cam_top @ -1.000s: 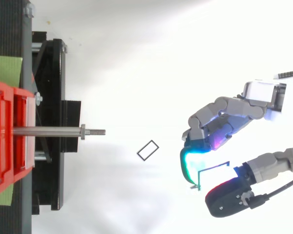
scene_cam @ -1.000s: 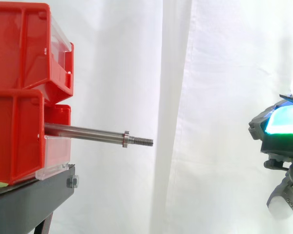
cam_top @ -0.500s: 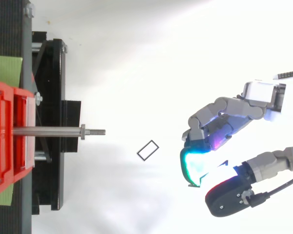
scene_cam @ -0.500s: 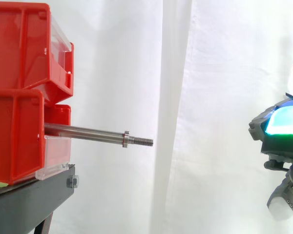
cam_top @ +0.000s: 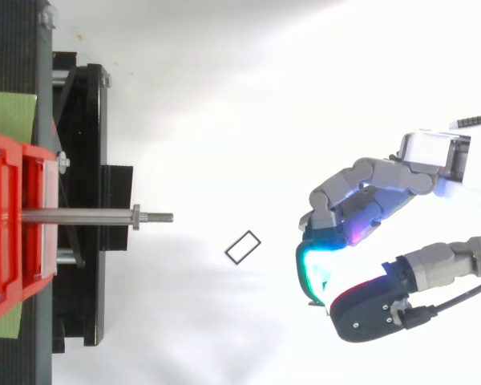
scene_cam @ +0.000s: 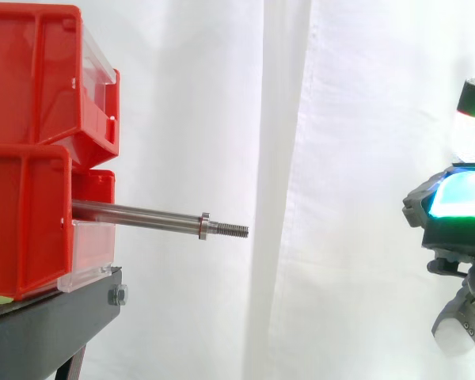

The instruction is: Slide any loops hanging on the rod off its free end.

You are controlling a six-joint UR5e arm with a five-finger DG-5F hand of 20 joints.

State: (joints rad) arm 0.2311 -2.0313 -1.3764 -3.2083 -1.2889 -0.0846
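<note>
Hand (cam_top: 367,186) well apart from rod (cam_top: 76,216)

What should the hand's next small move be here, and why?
Probably nothing toward the rod: it looks bare from the red bins to its threaded tip, and a rectangular loop lies on the white ground past its free end. I'd keep the hand still, clear of the rod.

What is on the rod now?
Only a collar sits on the rod, near its threaded end; nothing hangs from it. Its inner end is hidden behind the red bin.
</note>
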